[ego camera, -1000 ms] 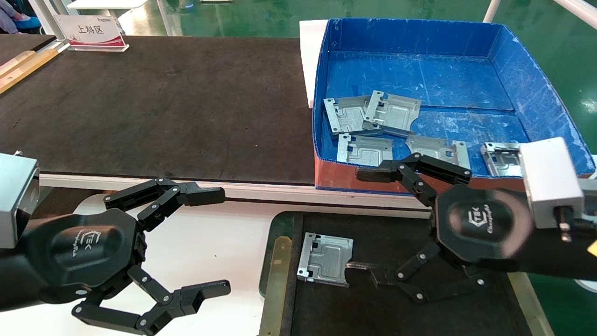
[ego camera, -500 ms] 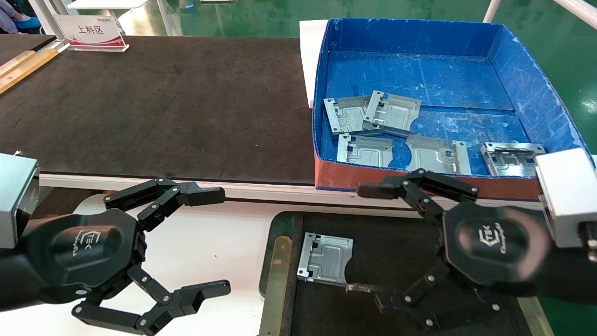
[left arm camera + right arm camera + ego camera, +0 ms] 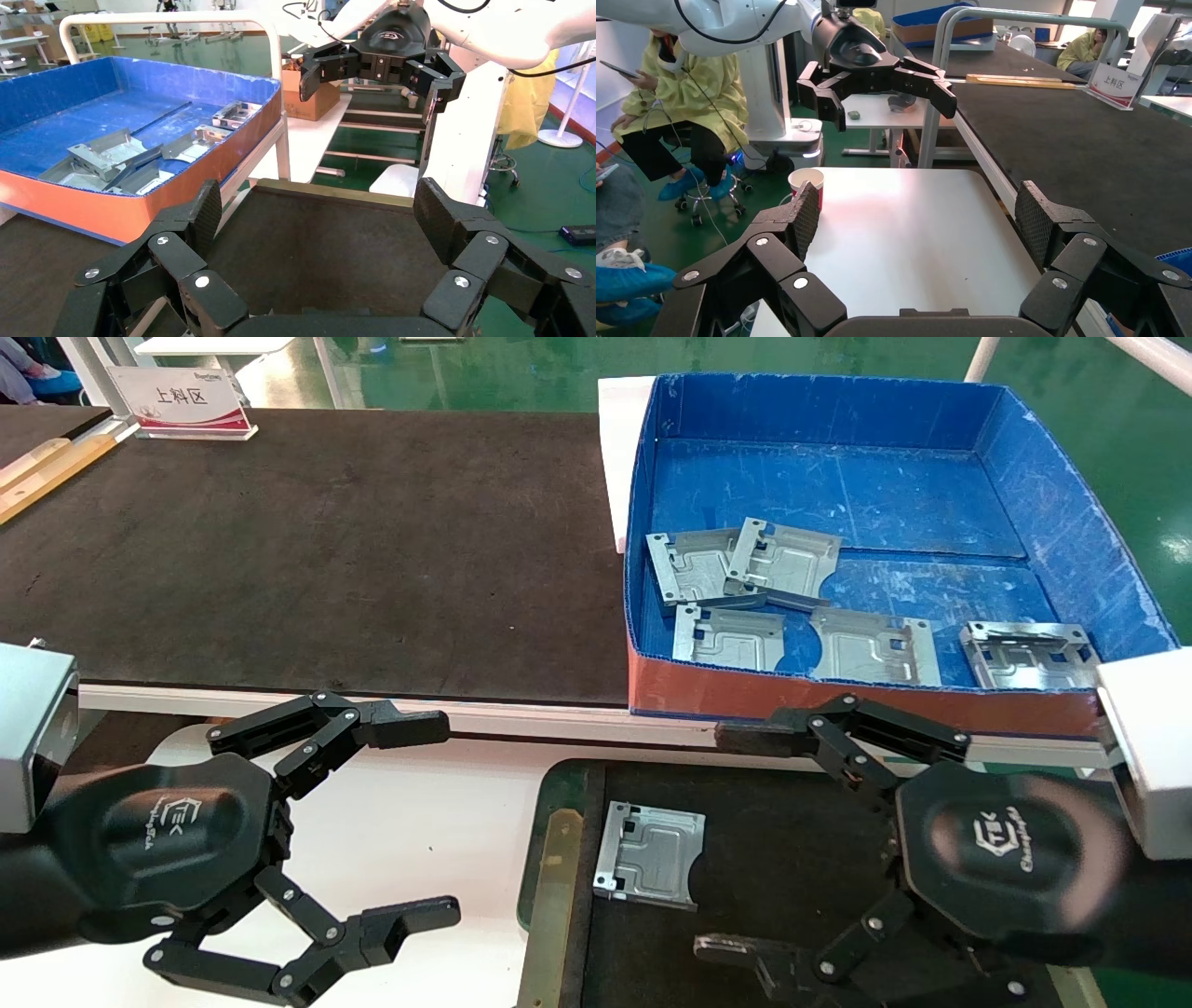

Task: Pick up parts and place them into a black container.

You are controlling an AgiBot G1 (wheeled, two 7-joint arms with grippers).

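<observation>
Left gripper point(image 3: 424, 822): jaws spread, holding nothing, over the white counter point(image 3: 419, 831).
Black container point(image 3: 792, 840): on the counter, beside the left gripper.
Placed part point(image 3: 649, 855): flat in the container's left end.
Right gripper point(image 3: 745, 845): jaws spread, empty, above the container.
Blue box point(image 3: 875, 505): five parts point(image 3: 871, 646) inside.

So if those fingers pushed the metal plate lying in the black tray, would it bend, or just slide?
The plate would probably stay stiff: it looks like stamped metal with embossed channels. It lies flat on the black tray, whose felt-like surface might drag on it, so it may slide only reluctantly. Being flat, it looks unlikely to roll or tip, though getting under its thin edge could be awkward.
</observation>
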